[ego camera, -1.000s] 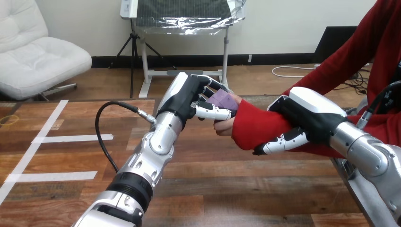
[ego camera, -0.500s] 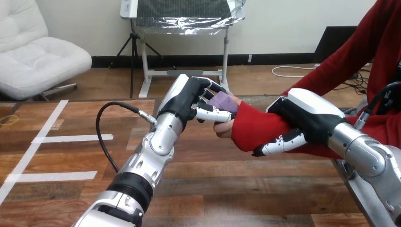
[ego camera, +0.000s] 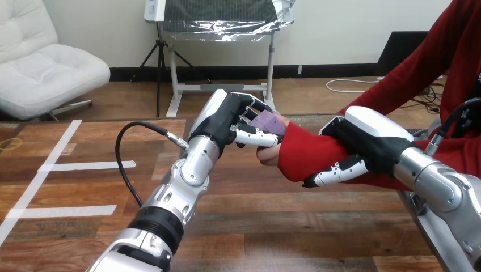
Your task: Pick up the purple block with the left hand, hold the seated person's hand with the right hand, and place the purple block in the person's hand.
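Left hand (ego camera: 227,117) pinching purple block (ego camera: 268,121) | right hand (ego camera: 374,141) seemingly clasping person's forearm (ego camera: 306,154)

The block (ego camera: 268,121) is mostly in view between the thumb and fingers (ego camera: 250,107) of the left hand (ego camera: 224,116); whether it touches the person's hand (ego camera: 266,154), at its 6 o'clock, cannot be told. The sleeve (ego camera: 303,152) covers most of that hand. The right hand (ego camera: 371,136), at 3 o'clock, has its fingers hidden behind the wrist. The left arm is cut off at the bottom edge, the right arm at the right edge.
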Controlling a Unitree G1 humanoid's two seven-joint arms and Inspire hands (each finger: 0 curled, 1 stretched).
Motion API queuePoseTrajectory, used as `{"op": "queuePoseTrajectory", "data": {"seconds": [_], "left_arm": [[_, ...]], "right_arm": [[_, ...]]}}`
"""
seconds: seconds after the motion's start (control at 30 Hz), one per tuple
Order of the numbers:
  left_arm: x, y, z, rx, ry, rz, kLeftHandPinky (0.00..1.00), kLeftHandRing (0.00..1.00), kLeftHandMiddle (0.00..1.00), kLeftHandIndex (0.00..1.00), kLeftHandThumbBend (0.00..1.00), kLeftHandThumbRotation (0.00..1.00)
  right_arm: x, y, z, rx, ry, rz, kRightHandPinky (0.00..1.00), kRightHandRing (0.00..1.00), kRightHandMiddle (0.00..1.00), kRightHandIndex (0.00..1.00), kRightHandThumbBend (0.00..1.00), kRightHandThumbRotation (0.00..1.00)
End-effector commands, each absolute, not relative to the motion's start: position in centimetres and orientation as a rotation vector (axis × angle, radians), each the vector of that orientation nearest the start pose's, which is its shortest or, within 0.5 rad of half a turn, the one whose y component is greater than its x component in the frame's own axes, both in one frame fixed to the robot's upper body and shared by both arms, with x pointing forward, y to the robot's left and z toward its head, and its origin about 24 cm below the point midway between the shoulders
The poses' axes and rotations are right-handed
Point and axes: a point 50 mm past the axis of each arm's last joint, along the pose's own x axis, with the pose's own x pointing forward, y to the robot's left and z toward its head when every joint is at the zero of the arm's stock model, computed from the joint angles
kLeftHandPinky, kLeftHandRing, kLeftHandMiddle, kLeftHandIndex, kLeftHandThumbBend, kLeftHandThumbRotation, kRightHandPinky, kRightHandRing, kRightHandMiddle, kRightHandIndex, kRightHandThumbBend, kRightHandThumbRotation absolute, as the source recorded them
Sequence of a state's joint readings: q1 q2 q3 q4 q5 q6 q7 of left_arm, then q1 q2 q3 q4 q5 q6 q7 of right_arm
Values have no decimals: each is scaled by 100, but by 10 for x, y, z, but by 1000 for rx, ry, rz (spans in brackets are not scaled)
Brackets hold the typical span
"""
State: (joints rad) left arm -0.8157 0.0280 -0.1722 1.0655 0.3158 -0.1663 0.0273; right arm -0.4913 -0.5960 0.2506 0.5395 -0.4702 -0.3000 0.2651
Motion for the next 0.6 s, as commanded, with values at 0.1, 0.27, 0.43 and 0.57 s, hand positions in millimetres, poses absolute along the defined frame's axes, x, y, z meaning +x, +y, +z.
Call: {"op": "queuePoseTrajectory", "data": {"seconds": [0.1,0.27,0.43,0.57], "left_arm": [[376,50,77,533,15,-435,46,58,61,64,67,13],[376,53,77,505,13,-438,54,67,70,75,68,30],[374,58,78,487,-16,-432,61,73,77,81,69,45],[374,61,78,479,-24,-426,64,76,80,83,68,51]], "right_arm": [[346,-186,128,-1112,-254,446,26,30,35,34,73,38],[345,-188,128,-1106,-252,448,25,29,34,33,73,37],[344,-191,126,-1096,-251,449,25,28,33,33,74,36],[343,-193,125,-1089,-246,446,24,28,33,32,74,37]]}}
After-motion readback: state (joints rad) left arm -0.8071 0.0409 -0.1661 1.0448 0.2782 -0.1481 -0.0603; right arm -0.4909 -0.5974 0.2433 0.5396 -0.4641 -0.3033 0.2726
